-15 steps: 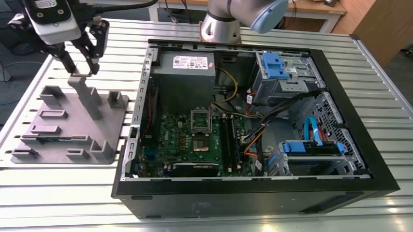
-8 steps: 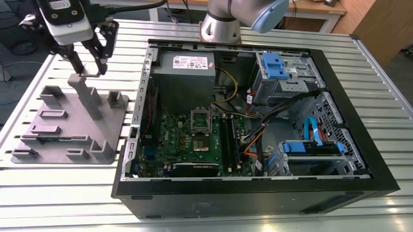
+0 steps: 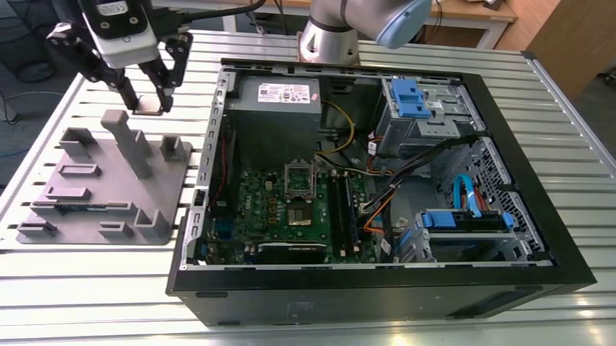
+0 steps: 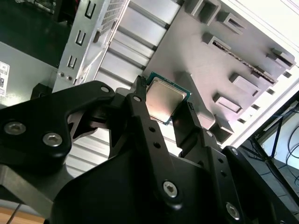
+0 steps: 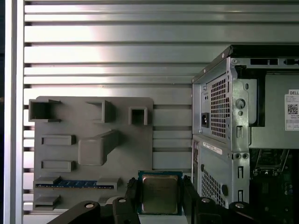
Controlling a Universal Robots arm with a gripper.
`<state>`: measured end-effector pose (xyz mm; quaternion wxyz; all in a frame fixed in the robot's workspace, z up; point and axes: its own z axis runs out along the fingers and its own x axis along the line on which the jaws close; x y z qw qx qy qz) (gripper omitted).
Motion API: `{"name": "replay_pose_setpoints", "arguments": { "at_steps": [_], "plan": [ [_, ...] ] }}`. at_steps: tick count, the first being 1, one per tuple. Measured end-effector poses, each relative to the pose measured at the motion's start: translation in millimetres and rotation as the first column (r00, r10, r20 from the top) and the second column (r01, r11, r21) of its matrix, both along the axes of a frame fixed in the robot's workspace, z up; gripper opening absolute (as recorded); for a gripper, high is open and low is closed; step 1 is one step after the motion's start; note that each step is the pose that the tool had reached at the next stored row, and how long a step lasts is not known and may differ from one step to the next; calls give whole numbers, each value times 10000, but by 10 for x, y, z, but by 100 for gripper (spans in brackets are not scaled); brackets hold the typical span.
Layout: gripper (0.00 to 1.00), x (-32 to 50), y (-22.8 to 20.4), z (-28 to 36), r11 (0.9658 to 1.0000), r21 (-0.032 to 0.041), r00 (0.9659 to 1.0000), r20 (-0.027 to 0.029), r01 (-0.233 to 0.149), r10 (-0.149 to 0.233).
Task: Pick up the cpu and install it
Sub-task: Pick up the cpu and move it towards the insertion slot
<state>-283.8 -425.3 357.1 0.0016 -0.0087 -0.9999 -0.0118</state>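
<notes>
The cpu (image 3: 147, 107), a flat square chip with a silver-grey top and a dark green rim, sits between my gripper's (image 3: 146, 101) two black fingers. Both wrist views show the fingers pressed against opposite sides of the cpu (image 4: 164, 99) (image 5: 160, 192), so the gripper (image 4: 164, 97) (image 5: 160, 186) is shut on it. I hold it at the far edge of the grey fixture plate (image 3: 106, 180), at the exterior view's upper left. The open computer case (image 3: 385, 180) lies to the exterior view's right, with the green motherboard (image 3: 288, 216) and its socket (image 3: 300, 215) showing inside.
The fixture plate (image 5: 121, 154) carries upright grey blocks and a long narrow circuit strip (image 5: 74, 184) in a slot. The case's metal wall (image 5: 215, 140) stands close beside the gripper. Cables, blue drive bays (image 3: 419, 101) and a power supply (image 3: 274, 97) fill the case. Everything rests on a slatted aluminium table (image 3: 97, 288).
</notes>
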Motion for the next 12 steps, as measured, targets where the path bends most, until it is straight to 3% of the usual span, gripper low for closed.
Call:
{"name": "replay_pose_setpoints", "arguments": {
  "at_steps": [7,12],
  "plan": [
    [47,139,0,-1,10000,0,10000,-1,0,0],
    [47,150,0,1,10000,-1,10000,-1,0,0]
  ]
}}
